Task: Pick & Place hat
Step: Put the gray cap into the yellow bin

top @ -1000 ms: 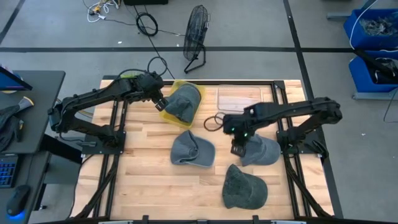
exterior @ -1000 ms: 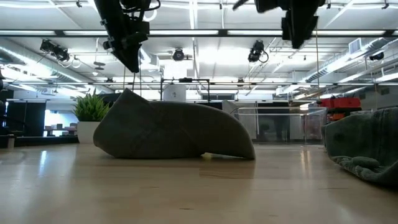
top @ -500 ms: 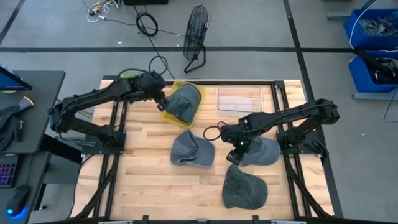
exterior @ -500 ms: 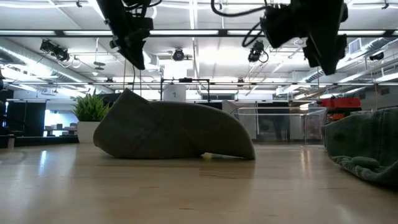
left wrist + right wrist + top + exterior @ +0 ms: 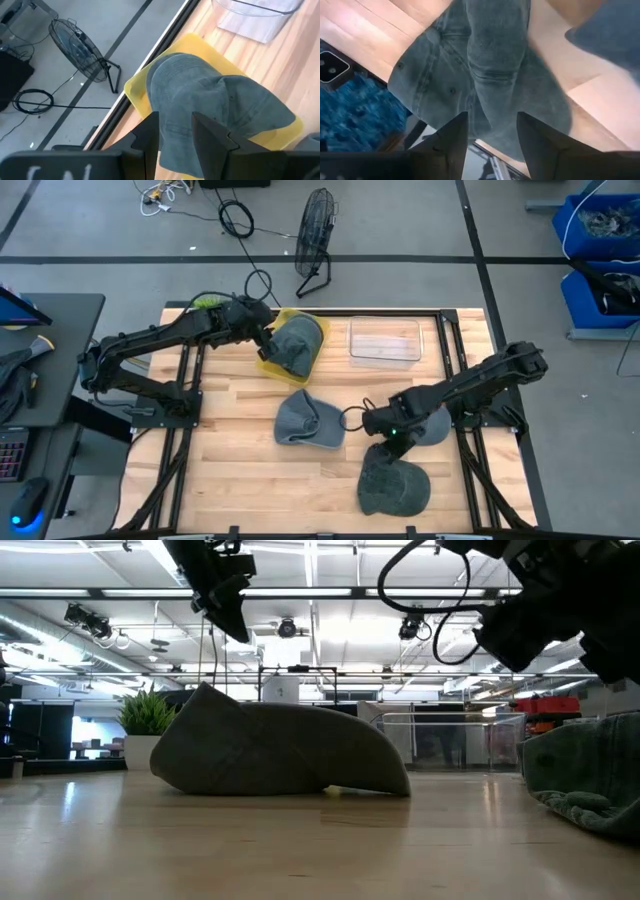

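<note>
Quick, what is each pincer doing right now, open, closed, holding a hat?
Left pincer: open, empty, over the hat on the yellow tray.
Right pincer: open, empty, above the nearest hat.

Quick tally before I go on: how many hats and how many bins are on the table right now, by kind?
Hats: 4, one on the yellow bin, one mid-table, one under the right arm, one at the near edge.
Yellow bins: 1.
Clear bins: 1.
Total: 6.
</note>
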Controlling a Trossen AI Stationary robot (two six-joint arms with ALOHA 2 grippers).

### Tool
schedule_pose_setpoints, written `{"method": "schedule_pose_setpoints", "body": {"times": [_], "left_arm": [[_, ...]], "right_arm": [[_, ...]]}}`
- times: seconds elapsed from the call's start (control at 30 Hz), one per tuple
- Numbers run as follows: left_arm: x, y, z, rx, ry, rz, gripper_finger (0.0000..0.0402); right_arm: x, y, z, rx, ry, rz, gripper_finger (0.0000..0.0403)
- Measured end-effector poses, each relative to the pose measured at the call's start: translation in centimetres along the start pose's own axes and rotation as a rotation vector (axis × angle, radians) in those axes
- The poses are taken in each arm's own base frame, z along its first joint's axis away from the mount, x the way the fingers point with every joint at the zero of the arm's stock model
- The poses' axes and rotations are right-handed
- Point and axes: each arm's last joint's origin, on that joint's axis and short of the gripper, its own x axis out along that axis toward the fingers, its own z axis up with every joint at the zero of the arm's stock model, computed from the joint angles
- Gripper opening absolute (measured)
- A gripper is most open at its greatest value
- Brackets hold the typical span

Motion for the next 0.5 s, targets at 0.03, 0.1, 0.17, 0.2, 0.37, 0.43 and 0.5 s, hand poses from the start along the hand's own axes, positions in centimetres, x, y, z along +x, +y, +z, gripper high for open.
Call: {"method": "schedule_pose_setpoints", "body": {"times": [0.03,0.1,0.17,0.2,0.37,0.43,0.5], "left_arm": [[0.0,0.1,0.0,-0.002,0.001,0.004,0.0117],[0.1,0.2,0.0,-0.008,0.002,0.009,0.0117],[0.1,0.3,0.0,-0.011,0.001,0.012,0.0117],[0.1,0.3,0.0,-0.011,0.002,0.012,0.0117],[0.1,0.3,0.0,-0.013,-0.002,0.011,0.0117],[0.1,0.3,0.1,-0.012,-0.005,0.012,0.0117],[0.1,0.3,0.2,-0.013,-0.016,0.013,0.0117]], "right_arm": [[0.3,0.0,0.0,0.001,-0.003,0.014,0.0173],[0.8,-0.1,-0.1,0.007,-0.004,0.029,0.0173],[1.3,-0.4,-0.2,0.018,-0.014,0.012,0.0173],[1.5,-0.6,-0.3,0.028,-0.022,0.003,0.0173],[3.2,-1.1,-0.2,0.011,-0.014,-0.019,0.0170],[3.7,-1.3,0.0,-0.013,-0.009,-0.023,0.0162],[4.0,-1.4,0.2,-0.034,-0.001,-0.036,0.0143]]}}
